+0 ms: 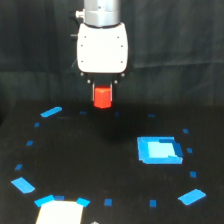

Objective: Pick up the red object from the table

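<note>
While the claw (pixel 102 94) pinches the red object (pixel 102 97) clear above the worktop (pixel 90 150), up and to the exterior view's left of the large blue patch (pixel 159 149), a loose grip could drop it.

red object (pixel 102 97) | squat, upright | in tool (pixel 102 92) | above table (pixel 100 165)

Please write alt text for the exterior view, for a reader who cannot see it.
A white gripper on a robot arm holds a small red object above a black table. The table bears small blue tape marks and one larger blue patch toward the exterior view's right.
</note>
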